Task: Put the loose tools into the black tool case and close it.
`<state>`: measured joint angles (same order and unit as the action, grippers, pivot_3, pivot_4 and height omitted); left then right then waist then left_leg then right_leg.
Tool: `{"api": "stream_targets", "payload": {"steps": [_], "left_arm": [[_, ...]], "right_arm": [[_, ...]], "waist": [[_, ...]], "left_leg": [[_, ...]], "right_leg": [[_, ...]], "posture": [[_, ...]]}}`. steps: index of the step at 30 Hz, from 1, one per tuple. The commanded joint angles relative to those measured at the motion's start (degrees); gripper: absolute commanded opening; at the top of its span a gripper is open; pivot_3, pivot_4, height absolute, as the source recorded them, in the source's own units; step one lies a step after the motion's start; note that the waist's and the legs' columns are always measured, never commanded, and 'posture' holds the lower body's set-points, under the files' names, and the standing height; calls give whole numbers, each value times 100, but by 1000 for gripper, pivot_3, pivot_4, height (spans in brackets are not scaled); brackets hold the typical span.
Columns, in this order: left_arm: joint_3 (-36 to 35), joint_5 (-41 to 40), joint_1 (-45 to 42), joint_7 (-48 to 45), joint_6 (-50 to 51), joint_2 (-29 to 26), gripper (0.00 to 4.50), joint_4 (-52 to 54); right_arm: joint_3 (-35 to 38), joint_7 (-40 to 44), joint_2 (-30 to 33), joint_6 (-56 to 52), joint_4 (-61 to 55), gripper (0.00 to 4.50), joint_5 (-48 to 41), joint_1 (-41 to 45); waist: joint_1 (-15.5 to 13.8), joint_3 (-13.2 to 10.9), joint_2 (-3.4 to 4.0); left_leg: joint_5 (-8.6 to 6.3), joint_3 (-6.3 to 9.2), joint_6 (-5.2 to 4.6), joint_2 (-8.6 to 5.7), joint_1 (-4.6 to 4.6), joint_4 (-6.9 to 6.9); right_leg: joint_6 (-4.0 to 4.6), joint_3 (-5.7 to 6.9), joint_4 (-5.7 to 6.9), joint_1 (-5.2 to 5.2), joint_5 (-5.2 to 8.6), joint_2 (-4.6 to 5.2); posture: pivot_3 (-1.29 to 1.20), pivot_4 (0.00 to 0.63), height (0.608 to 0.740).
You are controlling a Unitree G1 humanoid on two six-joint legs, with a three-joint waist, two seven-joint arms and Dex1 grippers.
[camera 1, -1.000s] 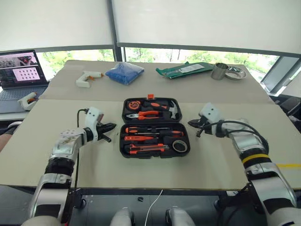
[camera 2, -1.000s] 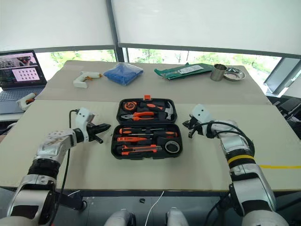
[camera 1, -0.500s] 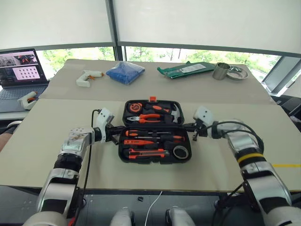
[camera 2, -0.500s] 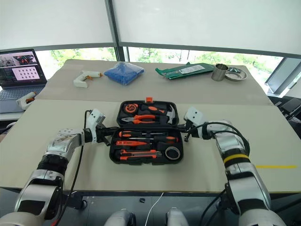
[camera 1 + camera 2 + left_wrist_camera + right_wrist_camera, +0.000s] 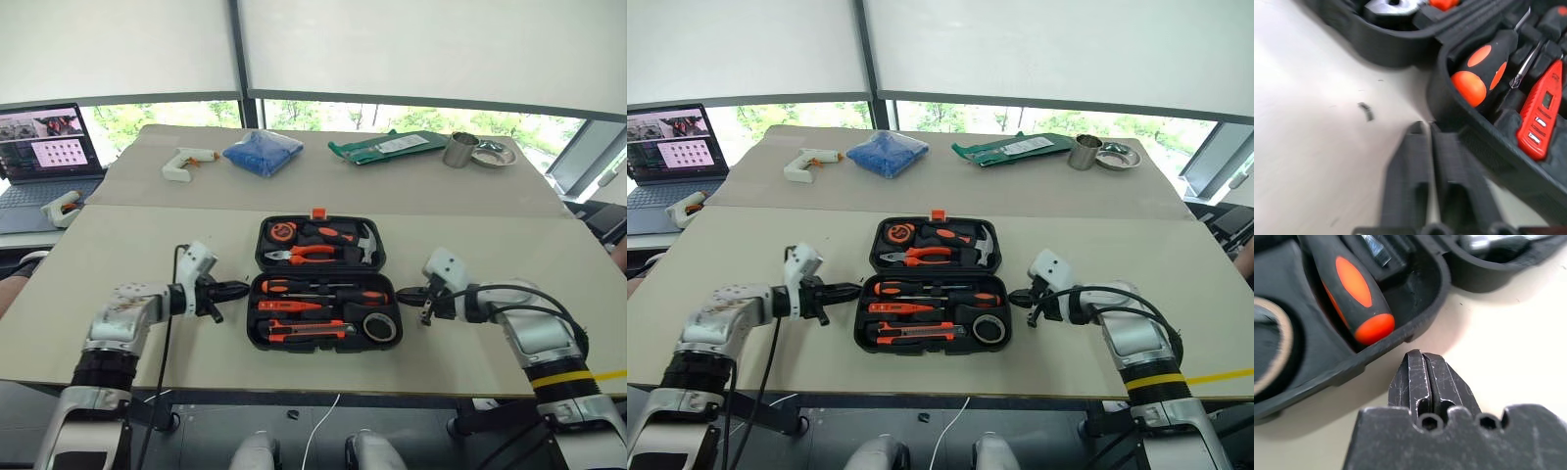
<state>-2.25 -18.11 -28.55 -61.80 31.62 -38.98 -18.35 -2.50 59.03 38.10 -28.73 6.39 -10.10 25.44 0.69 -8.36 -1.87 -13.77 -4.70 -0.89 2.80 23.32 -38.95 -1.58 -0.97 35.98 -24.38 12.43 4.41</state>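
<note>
Both black two-fingered tools are hovering low over the beige tabletop, one at each end of the open case. In its wrist view the left gripper is showing a thin slit between its fingers, clasping nothing, with its tips just beside the case's left wall. The right gripper is pressing its fingers together on nothing, just off the case's right wall.

Between them the black plastic hinged tool case is lying wide open and flat. In its near half two orange-and-black screwdrivers and a red voltage tester are sitting in their slots, with the orange-black utility knife lying along the front edge and the small grey tape roll resting at the right end. In the far half, orange-handled pliers and a hammer are lying, and the small orange latch is sticking up at the far rim.

Farther back, a white glue gun, a blue bag, a green flat pouch, a steel cup and a steel dish are resting. An open laptop is standing at the far left.
</note>
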Motion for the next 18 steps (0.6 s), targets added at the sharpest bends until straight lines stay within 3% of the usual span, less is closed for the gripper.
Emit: {"api": "stream_targets", "payload": {"steps": [1,3,4,7,10,13,18], "left_arm": [[-100,6,-320,-156,491,-607,2146,9],[-69,-223,-538,-309,1164,-833,2854,72],[-19,-268,-712,-318,1514,-913,3291,59],[232,-301,-1194,-427,2241,-1012,4449,-38],[209,-177,-1922,233,2747,-612,4500,-539],[164,-11,-2680,953,3116,-72,4500,-1327],[-145,40,-3303,1625,2861,576,4500,-2408]], "right_arm": [[664,119,308,-1084,-855,1513,-858,156],[748,-382,458,-2646,-1076,2174,-978,553],[437,-459,723,-3235,-1186,2589,-843,753],[119,-445,869,-4125,-1243,3653,-1096,1295],[68,-733,469,-4741,-696,4470,-1224,2056],[-347,-1118,128,-4589,206,4470,-863,2743],[-688,-1566,-428,-3980,1850,4470,-428,3489]], "waist": [[8,0,0],[28,-1,-1],[33,-1,-1],[1,-3,-6],[3,-5,-10],[-6,-7,-13],[12,-6,-13]], "left_leg": [[1,0,0,0,-2,0],[2,1,0,3,-6,1],[2,0,0,3,-6,1],[4,1,0,1,0,-1],[4,4,-1,2,2,2],[6,9,-4,-4,13,-4],[2,7,-10,-10,33,1]], "right_leg": [[1,0,2,0,0,0],[1,-1,3,1,0,-3],[1,-3,5,0,0,-3],[3,-2,9,-8,0,-1],[7,-1,8,-10,3,-5],[4,2,9,-11,1,-4],[-4,1,-2,-20,-1,1]], "posture": [[0,150,740],[0,150,740],[0,150,740],[0,150,740],[0,150,740],[0,150,740],[0,150,740]]}}
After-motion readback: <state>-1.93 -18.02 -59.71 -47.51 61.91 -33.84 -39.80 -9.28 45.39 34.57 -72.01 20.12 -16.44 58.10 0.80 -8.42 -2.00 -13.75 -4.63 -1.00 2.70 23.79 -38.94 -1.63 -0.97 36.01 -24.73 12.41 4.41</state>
